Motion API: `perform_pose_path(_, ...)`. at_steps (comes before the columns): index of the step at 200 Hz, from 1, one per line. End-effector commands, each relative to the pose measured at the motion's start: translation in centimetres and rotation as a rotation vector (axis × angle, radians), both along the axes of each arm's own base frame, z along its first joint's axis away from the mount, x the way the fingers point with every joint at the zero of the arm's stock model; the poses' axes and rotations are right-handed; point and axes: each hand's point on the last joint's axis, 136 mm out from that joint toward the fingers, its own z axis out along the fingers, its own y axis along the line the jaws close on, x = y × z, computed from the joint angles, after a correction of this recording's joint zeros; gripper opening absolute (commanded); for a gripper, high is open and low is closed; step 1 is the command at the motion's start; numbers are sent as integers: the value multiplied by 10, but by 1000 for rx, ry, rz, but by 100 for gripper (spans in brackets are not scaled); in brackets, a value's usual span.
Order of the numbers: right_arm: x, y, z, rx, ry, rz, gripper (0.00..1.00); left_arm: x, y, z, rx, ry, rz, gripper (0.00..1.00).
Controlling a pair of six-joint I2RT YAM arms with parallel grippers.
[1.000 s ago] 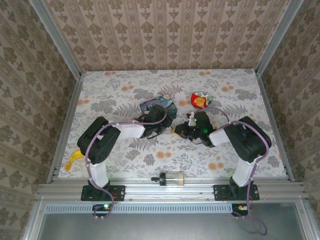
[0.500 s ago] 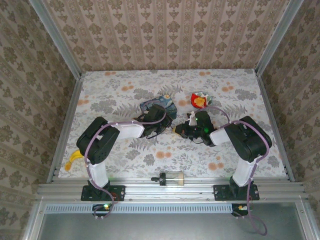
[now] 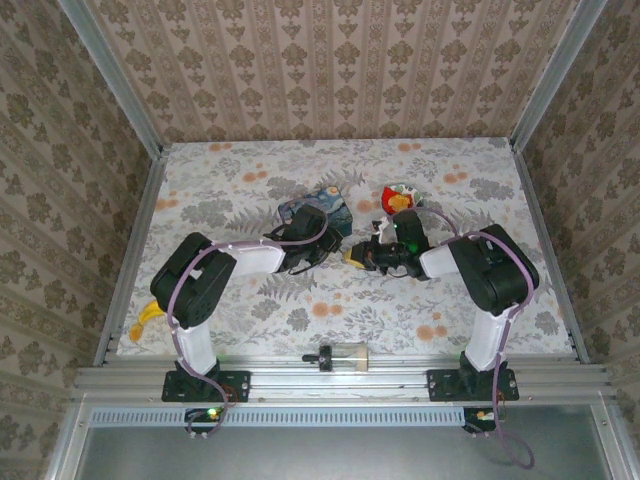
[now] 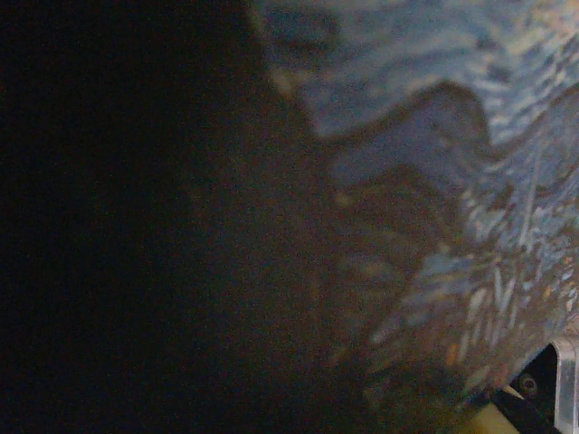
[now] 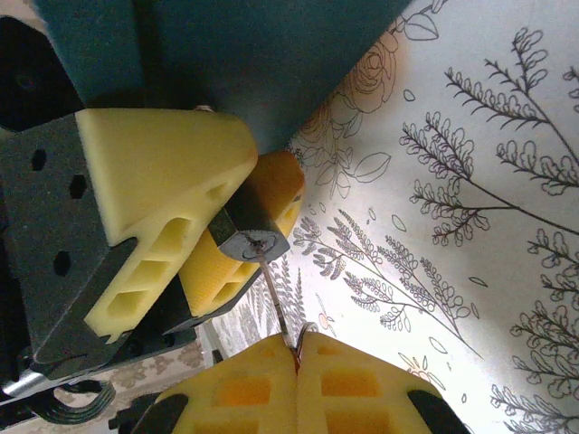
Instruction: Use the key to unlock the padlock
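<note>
Right claw (image 5: 297,345) is pinched tight on the one key (image 5: 274,294), whose thin shaft reaches the end face of the one padlock (image 5: 251,237). Whether it is inserted I cannot tell. Left claw (image 5: 258,185) clamps that padlock, just above the table (image 5: 470,226) and beside one blue box (image 3: 325,200). One banana (image 3: 150,314) lies well apart, at the table's left edge.

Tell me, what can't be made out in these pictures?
Padlock shackle: right wrist view, hidden between the left tool's pads.
Key head: right wrist view, buried in the right tool.
Left wrist view: dark blur beside the blue box.
Top view: padlock and key too small.
</note>
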Motion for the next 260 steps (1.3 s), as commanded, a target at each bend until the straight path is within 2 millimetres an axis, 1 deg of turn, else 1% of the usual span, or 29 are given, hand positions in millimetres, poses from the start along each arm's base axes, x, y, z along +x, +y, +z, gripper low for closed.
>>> perform_pose_path(1,21,5,20,37,-74,10,0,-53,-8,-29,-16,235,-119,0)
perform_pose_path(33,18,10,20,45,-64,59,0,-52,-10,-27,-24,230,-130,0)
perform_pose_path(52,15,9,16,24,-51,82,0,-53,-11,-27,-24,228,-136,0)
perform_pose_path(80,14,8,17,-1,-53,111,0,-53,-11,-27,-24,229,-137,0)
perform_pose_path(147,16,2,19,-137,-79,170,0,-54,-14,-24,-29,222,-159,0)
perform_pose_path(187,18,7,27,-92,-85,174,0,-54,-15,-21,-32,211,-159,0)
perform_pose_path(227,19,19,31,-37,-93,171,0,-52,-19,-20,-42,207,-169,0)
perform_pose_path(249,18,18,29,-51,-98,153,0,-51,-16,-20,-42,212,-152,0)
perform_pose_path(260,16,15,25,-70,-95,144,0,-51,-12,-21,-43,215,-134,0)
